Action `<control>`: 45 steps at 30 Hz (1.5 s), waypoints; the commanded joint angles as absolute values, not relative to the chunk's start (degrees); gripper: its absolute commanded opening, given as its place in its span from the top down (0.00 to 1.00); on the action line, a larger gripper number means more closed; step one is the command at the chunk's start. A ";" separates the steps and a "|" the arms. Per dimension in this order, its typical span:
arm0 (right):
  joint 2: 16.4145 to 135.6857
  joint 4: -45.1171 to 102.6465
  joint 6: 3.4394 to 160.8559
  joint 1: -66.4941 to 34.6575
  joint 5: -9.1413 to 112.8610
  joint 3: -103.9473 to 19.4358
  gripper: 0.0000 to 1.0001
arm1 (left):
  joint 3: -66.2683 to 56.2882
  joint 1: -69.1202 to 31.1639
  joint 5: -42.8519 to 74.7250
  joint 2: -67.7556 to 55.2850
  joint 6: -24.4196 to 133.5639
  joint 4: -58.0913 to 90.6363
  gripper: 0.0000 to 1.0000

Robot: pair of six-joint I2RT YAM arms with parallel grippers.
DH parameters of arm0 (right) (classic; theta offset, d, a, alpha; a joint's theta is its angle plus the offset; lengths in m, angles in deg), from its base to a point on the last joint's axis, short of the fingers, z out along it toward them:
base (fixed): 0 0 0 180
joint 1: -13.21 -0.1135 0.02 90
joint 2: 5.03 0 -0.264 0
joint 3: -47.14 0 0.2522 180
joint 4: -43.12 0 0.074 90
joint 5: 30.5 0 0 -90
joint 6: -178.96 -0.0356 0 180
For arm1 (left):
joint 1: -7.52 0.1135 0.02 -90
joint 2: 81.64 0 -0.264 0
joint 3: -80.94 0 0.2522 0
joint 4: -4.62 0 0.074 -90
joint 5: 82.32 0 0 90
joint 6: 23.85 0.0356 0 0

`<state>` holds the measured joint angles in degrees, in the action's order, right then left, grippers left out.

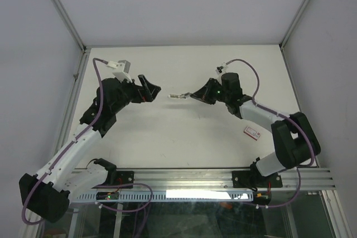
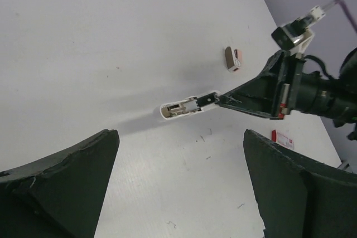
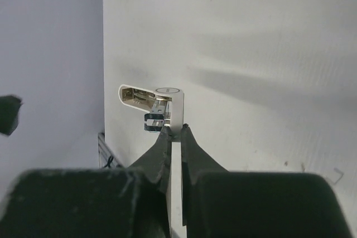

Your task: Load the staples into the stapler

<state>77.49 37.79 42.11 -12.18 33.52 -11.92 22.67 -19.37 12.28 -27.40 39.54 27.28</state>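
The stapler (image 3: 167, 101), small, pale and hinged open so its silvery metal channel shows, hangs above the white table. My right gripper (image 3: 175, 129) is shut on its upright pale arm. The top view shows the stapler (image 1: 177, 96) sticking out left of the right gripper (image 1: 192, 95). My left gripper (image 1: 150, 90) stands wide open a short way to its left, facing it. Seen from the left wrist, the stapler (image 2: 184, 108) lies beyond the open left gripper (image 2: 181, 133), with nothing between the fingers (image 2: 72, 182). Several loose bent staples (image 2: 203, 135) lie scattered on the table.
A small red-and-white flat box (image 1: 252, 132) lies on the table beside the right arm; it also shows in the left wrist view (image 2: 283, 139). A small grey-and-pink piece (image 2: 232, 58) lies farther back. Enclosure walls ring the table (image 1: 184, 137).
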 commanded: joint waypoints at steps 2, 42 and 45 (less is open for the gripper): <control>87.91 57.90 32.96 -13.25 44.43 -14.22 1.00 | 15.02 -12.15 20.94 -26.98 41.55 33.74 0.01; 90.96 56.45 32.55 -10.55 57.93 -10.92 0.50 | 16.62 -7.75 10.80 -28.13 49.26 36.00 0.01; 84.30 51.60 37.48 -8.60 59.30 -9.61 0.49 | 16.69 -7.60 9.71 -28.58 49.29 36.04 0.01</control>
